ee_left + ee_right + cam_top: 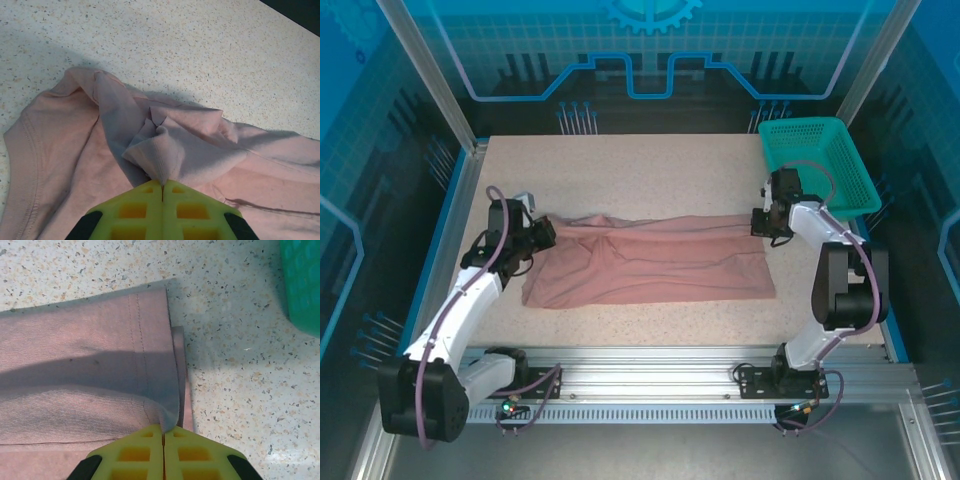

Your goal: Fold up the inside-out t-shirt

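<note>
The salmon-pink inside-out t-shirt (650, 265) lies stretched across the middle of the table, folded into a long band. At its left end my left gripper (542, 232) is shut on a bunched fold of the t-shirt (160, 150), lifted a little, with the yellow jaws (162, 186) pressed together. At the right end my right gripper (763, 222) is shut on the hemmed corner of the t-shirt (100, 365), the cloth pinched where the yellow jaws (163, 430) meet. The t-shirt's printed mark is hidden.
A teal mesh basket (818, 160) stands at the back right corner, close behind my right arm; its wall (302, 285) shows at the right wrist view's edge. Bare speckled tabletop (620, 165) lies behind the shirt and along the front.
</note>
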Controlling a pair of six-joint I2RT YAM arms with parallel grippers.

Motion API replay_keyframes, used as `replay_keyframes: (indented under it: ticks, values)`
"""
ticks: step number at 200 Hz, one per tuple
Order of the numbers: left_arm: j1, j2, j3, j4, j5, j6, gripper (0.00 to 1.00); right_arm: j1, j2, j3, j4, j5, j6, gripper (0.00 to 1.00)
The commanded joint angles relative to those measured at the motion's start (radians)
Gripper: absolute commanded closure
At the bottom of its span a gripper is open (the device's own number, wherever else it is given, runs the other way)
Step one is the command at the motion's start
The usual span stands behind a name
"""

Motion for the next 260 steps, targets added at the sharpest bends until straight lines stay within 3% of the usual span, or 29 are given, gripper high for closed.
replay_keyframes:
  ticks: [1, 65, 108, 121, 142, 179, 211, 260]
  values:
    - [-0.007, -0.018, -0.028, -0.022, -0.020, -0.023, 1.00, 0.013, -0.032, -0.019, -0.031, 0.020, 0.018, 0.92]
    - [-0.018, -0.011, -0.108, 0.012, -0.021, -0.047, 1.00, 0.017, -0.023, -0.056, -0.034, 0.047, 0.036, 0.89]
    - [-0.033, 0.027, -0.184, 0.065, -0.003, -0.075, 1.00, 0.020, -0.051, -0.091, -0.033, 0.097, 0.100, 0.61]
    - [-0.037, 0.041, -0.200, 0.076, -0.002, -0.079, 1.00, 0.042, -0.099, -0.112, 0.013, 0.084, 0.107, 0.58]
    - [-0.038, 0.060, -0.215, 0.099, -0.004, -0.080, 1.00, 0.117, -0.097, -0.107, 0.067, 0.025, 0.100, 0.57]
    - [-0.038, 0.092, -0.215, 0.116, -0.008, -0.082, 1.00, 0.262, 0.067, 0.016, 0.051, -0.007, 0.087, 0.58]
    - [-0.039, 0.092, -0.220, 0.115, -0.010, -0.091, 1.00, 0.282, 0.176, 0.072, 0.018, -0.034, 0.099, 0.60]
    - [-0.040, 0.060, -0.281, 0.105, -0.022, -0.120, 1.00, 0.281, 0.165, 0.062, 0.012, -0.029, 0.086, 0.59]
